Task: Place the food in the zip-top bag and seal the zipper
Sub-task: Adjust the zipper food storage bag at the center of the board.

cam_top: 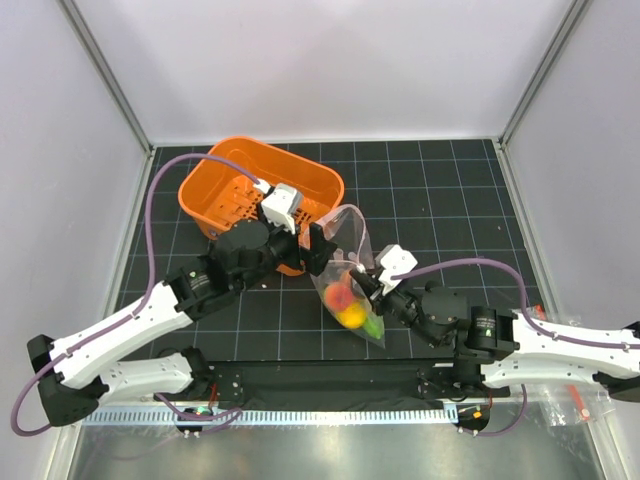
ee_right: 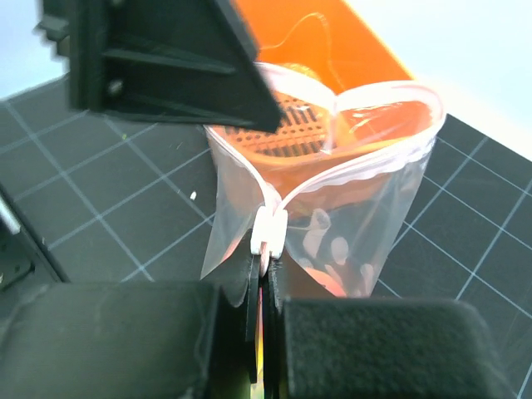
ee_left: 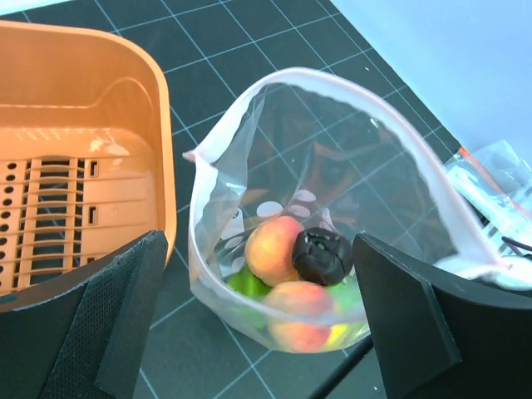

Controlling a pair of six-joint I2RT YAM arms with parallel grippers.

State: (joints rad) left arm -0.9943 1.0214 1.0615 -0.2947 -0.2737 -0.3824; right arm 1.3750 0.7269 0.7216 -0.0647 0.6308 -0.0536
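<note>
Right gripper [ee_right: 264, 274] is clamped on zipper [ee_right: 366, 158] at 6 o'clock of the mouth, left gripper [cam_top: 317, 246] jaws apart by open zip-top bag [ee_left: 233, 166]; film is judged limp, slippery, best gripped at stiffer zipper strip.

The zip-top bag [cam_top: 350, 232], hanging from the right gripper near the orange basket [cam_top: 196, 195], holds the food [cam_top: 350, 305].
</note>
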